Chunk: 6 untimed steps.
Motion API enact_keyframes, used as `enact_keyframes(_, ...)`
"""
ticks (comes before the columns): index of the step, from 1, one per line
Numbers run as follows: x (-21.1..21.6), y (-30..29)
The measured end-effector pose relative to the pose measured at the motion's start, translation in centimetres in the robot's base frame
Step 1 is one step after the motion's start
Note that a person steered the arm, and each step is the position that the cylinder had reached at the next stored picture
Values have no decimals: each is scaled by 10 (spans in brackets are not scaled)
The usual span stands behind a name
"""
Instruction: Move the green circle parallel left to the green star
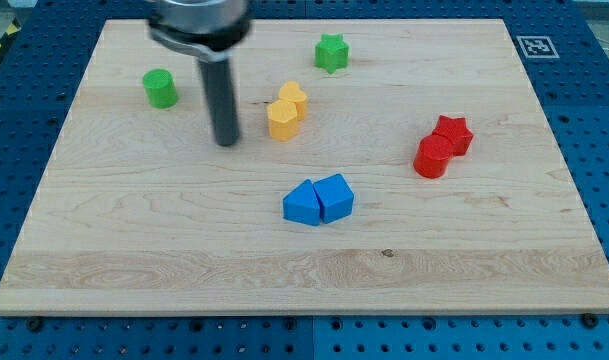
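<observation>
On desk [134, 240], pale wooden board over blue perforated base [594, 120]: eight small blocks noted, in pairs or singly.

Toward view's upper left: green circle block, a short cylinder [160, 88], standing alone near board's left edge. Toward view's top, right of centre: green star block [331, 52], well apart from the cylinder and set somewhat higher in view.

Between the two, dark straight rod descending from round arm housing at view's top; my tip [225, 143] moving low over the board, to the right of and below the green cylinder (not touching it), just left of the yellow pair.

Yellow pair, shapes not clearly resolved: lower yellow block [282, 119] touching upper yellow block [294, 98].

At view's right: red cylinder block [433, 157] touching red star block [453, 134].

Below centre: two blue faceted blocks touching, left blue block [302, 204] and right blue block [335, 196].

No gripper fitted; open or closed state not applicable, none visible.

Top right corner: printed square marker [536, 46].
</observation>
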State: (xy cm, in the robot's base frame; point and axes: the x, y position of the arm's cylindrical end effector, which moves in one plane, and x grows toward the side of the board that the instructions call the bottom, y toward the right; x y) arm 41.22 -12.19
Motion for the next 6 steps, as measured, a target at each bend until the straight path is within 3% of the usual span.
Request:
enact_keyframes(1,-32,-62)
enact_keyframes(2,-36,-85)
enact_keyframes(4,-43,-76)
enact_keyframes(6,-90,-75)
